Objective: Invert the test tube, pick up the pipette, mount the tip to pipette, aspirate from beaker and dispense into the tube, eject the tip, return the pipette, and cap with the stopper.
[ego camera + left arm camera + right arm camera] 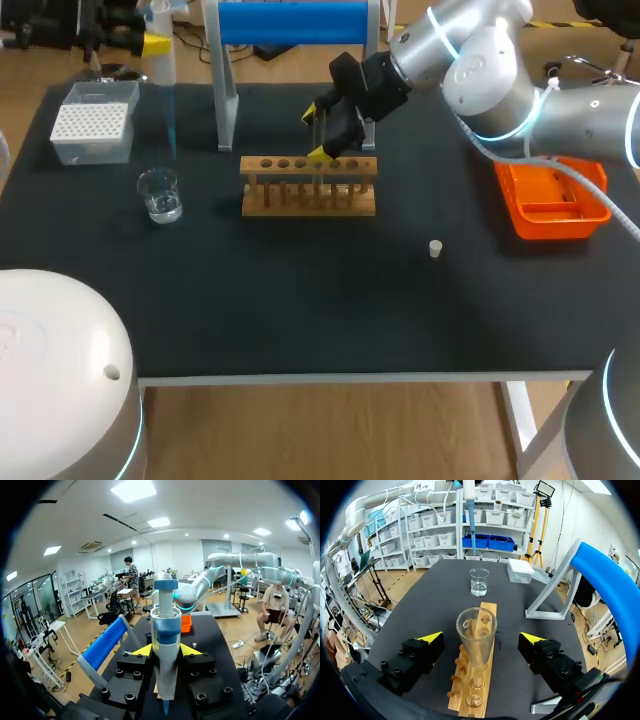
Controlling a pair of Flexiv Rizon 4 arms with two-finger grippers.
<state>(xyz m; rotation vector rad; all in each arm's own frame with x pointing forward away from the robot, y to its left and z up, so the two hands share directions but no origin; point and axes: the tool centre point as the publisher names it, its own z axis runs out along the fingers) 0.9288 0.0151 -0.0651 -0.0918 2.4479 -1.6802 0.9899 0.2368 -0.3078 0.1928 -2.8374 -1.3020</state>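
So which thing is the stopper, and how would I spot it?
On the black table, find the orange tray at the right. Between it and the wooden rack, nearer the front edge, stands the stopper. It is a tiny whitish plug, alone on bare tabletop.

1. The right arm point(480, 70) comes in from the far right corner. It bends at a silver-white elbow and reaches past the middle of the bench point(300, 320), with its black wrist angled down and to the left.
2. The right gripper point(314, 134) points downward. Its fingers stand wide apart, one yellow tip on either side of the test tube point(476, 635), and neither touches the glass.
3. The left gripper point(166, 650) is held high, facing out across the bench toward the right arm. Both of its yellow tips press the pipette point(165, 620) from opposite sides.
4. Of the left arm point(60, 370), the head view shows a rounded white housing at the near left corner and the black gripper at the far left.
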